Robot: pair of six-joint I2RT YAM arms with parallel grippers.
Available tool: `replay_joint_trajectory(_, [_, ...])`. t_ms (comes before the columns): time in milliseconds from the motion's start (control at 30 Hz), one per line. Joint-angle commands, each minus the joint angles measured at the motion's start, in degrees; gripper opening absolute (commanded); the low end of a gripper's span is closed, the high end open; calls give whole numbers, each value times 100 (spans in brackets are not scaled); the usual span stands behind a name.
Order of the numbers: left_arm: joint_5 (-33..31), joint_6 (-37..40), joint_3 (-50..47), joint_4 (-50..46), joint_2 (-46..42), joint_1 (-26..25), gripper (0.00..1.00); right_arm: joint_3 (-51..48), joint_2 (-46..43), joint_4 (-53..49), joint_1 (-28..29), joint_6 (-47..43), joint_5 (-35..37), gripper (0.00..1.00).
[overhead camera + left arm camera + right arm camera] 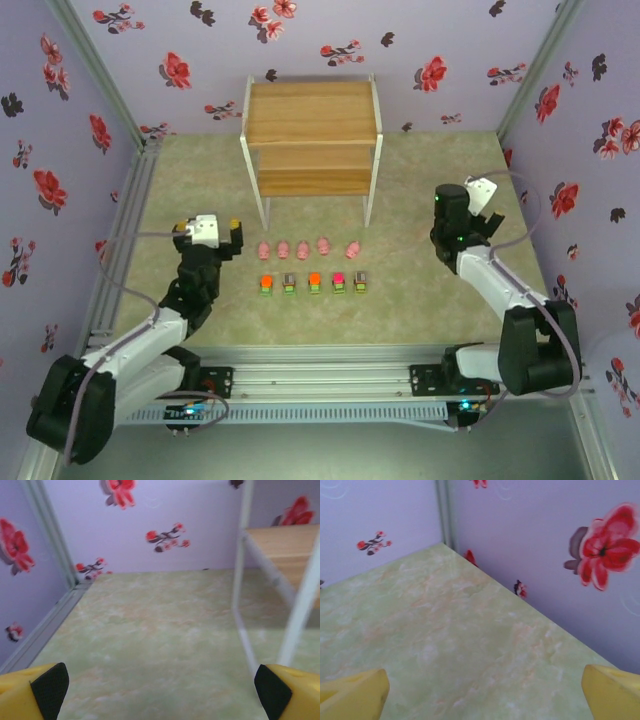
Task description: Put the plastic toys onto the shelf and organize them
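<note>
Across the lower left of the overhead view, the left arm ran up from its base, bent at the elbow, and ended with the left gripper (232, 235) just left of the toy rows. To its right, on the green marbled table (420, 170), the plastic toys sat in two neat rows. Five pink pig figures (303, 247) formed the upper row and five blocky toys (314, 284) the lower. All were on the table, apart from the shelf (310, 115), which stood at upper centre. At the right, the right arm ran up from the lower right base and folded upward. Its right gripper (482, 210) was raised well apart from the toys.

The overhead view left the jaw states unclear, but the wrist views showed them. In the left wrist view, the left gripper (162, 692) had yellow, black-padded fingertips (47, 687) at the two bottom corners, spread wide and holding nothing. The shelf (287, 545) stood at the right edge of that frame.

In the right wrist view, the right gripper (485, 695) also had its yellow fingertips (355, 697) wide apart and held nothing. It faced the corner of the flowered lilac walls (535, 540).
</note>
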Motion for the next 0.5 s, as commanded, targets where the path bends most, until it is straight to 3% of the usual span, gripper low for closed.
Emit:
replay_joint_trajectory(0, [-480,-315,519,-1014,-141,-570,100,381,-123,-2147,303,1015,678,99])
replay_joint_trajectory(133, [-490,-482,796,-1324,-5,-1355,100,-30,-689,-1799,1063,549,769,99])
replay_joint_trajectory(267, [-733,-755,1009,-1607,251,-1800,100,-457,-1396,-1738,1865,460,889,99])
replay_joint_trajectory(467, [-832,-857,1126,-1559,599,-2113,100,-828,-1902,-1999,3133,752,924,99])
